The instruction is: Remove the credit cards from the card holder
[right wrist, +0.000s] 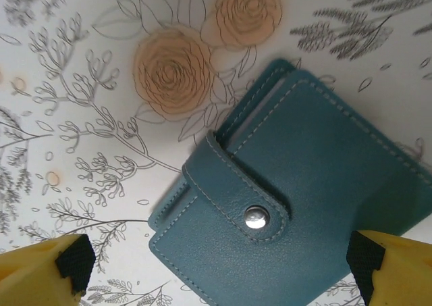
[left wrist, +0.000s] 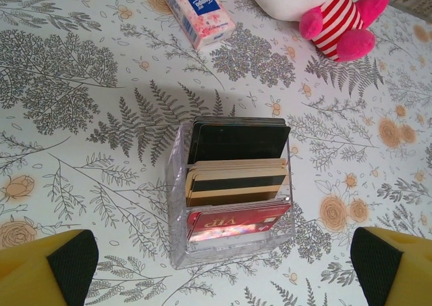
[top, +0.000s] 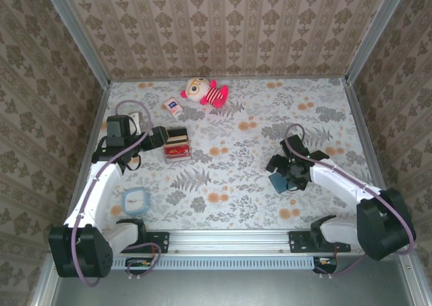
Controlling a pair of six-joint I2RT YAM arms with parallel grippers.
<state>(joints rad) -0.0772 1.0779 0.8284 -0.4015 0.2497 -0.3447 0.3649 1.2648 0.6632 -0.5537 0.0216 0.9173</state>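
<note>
The right pincer, jaws wide, hangs over the snapped-shut card holder lying between its fingertips.

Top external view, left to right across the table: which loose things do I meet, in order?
Small rounded white object with a light blue rim → clear plastic box of red, gold and black cards → pink-and-white plush toy → teal-blue folding wallet. White-and-red packet omitted: it lies behind the box.

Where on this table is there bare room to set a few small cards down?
Barest: the middle stretch between the clear card box and the teal wallet, and the far right corner past the right end effector. Crowded: the far left, with plush toy, tissue packet, card box and left end effector.
</note>
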